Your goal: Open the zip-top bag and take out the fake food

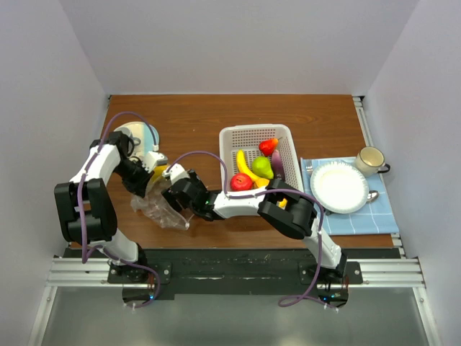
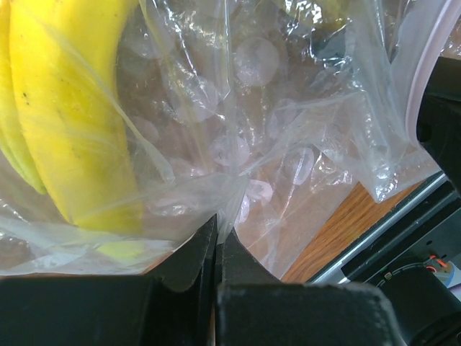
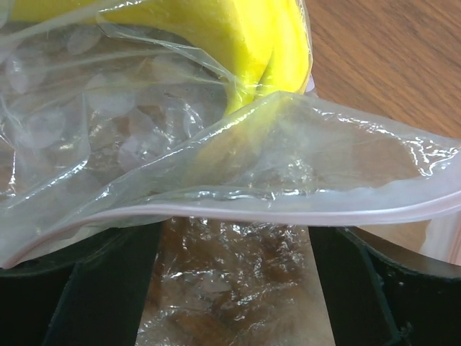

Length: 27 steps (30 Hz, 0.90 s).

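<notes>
The clear zip-top bag (image 1: 160,211) lies crumpled on the wooden table at the front left, and its pink zipper strip (image 3: 252,209) runs across the right wrist view. A yellow banana (image 2: 72,108) is inside the bag and also shows in the right wrist view (image 3: 238,29). My left gripper (image 2: 218,229) is shut on a fold of the bag's plastic. My right gripper (image 3: 234,288) is open, its fingers (image 3: 108,288) wide apart just behind the bag's rim. The white basket (image 1: 287,137) holds more fake food: a banana (image 1: 245,167), a red fruit (image 1: 241,182), a green one (image 1: 262,167) and an eggplant (image 1: 277,164).
A white plate (image 1: 338,186) sits on a blue cloth (image 1: 382,213) at the right, with a cup (image 1: 369,160) behind it. A pale round object (image 1: 137,133) stands behind my left arm. The table's metal front rail (image 2: 403,216) is close to the bag.
</notes>
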{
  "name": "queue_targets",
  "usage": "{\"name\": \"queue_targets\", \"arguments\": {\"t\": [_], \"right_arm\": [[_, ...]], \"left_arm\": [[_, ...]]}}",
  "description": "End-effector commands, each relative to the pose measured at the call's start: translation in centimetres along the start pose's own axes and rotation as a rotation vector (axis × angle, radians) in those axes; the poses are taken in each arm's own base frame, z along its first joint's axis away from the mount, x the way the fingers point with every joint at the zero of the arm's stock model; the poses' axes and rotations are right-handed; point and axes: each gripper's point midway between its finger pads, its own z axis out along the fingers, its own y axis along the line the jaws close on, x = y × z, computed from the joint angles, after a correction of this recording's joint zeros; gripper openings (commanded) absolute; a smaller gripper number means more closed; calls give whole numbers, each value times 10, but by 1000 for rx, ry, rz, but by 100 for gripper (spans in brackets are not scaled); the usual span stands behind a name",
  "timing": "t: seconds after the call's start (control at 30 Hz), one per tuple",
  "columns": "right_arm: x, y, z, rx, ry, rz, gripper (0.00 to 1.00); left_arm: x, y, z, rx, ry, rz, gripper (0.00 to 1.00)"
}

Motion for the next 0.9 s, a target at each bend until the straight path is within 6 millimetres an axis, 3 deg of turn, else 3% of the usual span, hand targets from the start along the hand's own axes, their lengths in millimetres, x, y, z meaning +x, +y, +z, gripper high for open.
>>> {"name": "queue_targets", "arguments": {"t": [0.0, 0.17, 0.23, 0.27, 0.4, 0.6, 0.73, 0.83, 0.87], "right_arm": [[-48, 8, 1, -28, -114, 66, 82], [-65, 16, 13, -38, -144, 92, 77], [-61, 14, 21, -33, -129, 106, 70], [-69, 15, 24, -35, -140, 120, 67], [-63, 6, 37, -26, -112, 145, 51], [-43, -9, 37, 5, -64, 158, 34], [-36, -12, 32, 3, -45, 150, 32], [-28, -6, 36, -27, -7, 142, 43], [-23, -5, 39, -27, 6, 140, 54]], "left_arm": [[2, -2, 2, 14, -1, 17, 0], [5, -1, 3, 8, 12, 21, 0], [5, -1, 3, 9, 14, 22, 0], [6, -1, 3, 10, 15, 22, 0], [7, -1, 4, 11, 20, 19, 0], [7, 1, 7, 15, 22, 13, 0], [4, 2, 3, 11, 18, 13, 0], [2, 1, 0, 10, 12, 14, 0], [1, 1, -1, 10, 8, 16, 0]]}}
